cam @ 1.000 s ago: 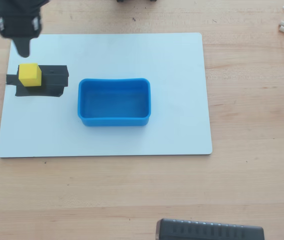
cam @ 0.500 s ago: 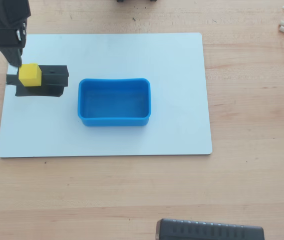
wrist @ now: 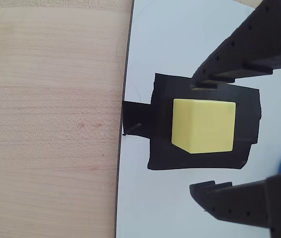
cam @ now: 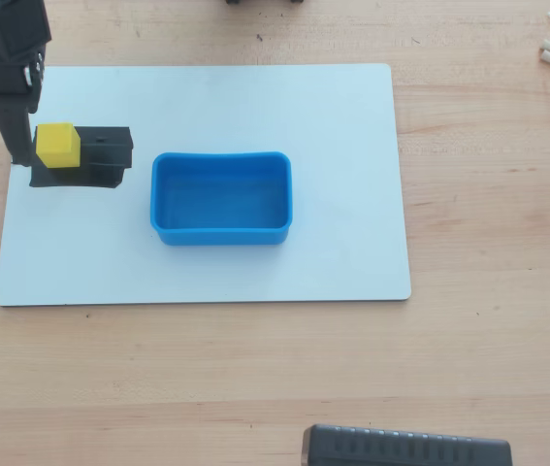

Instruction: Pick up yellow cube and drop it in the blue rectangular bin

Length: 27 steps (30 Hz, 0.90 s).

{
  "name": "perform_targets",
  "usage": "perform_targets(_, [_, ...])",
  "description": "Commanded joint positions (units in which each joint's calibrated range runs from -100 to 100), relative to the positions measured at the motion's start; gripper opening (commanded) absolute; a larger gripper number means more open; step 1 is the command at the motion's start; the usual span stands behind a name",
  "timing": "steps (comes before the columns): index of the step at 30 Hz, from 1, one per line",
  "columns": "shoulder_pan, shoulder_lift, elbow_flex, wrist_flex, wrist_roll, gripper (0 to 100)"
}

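Gripper (wrist: pixel 198 136) fingers stand spread apart in the wrist view, straddling the yellow cube (wrist: pixel 203 126) without touching it; the cube sits on a black tape patch (wrist: pixel 162 148). Overhead, the blue rectangular bin (cam: pixel 220 233) lies at the cube's (cam: pixel 59 146) four o'clock on the white board (cam: pixel 333 107).

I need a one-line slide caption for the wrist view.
Open gripper straddles the yellow cube on a black tape patch.
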Motion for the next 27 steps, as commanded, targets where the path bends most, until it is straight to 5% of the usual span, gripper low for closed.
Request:
perform_targets(1, [-0.30, 1.38, -1.16, -0.78, -0.20, 34])
perform_targets(11, [-0.90, 4.91, 2.56, -2.76, -0.54, 33])
perform_targets(19, [-1.41, 4.91, 3.75, -2.93, -0.54, 16])
perform_targets(27, [-2.44, 2.03, 3.47, -0.12, -2.54, 15])
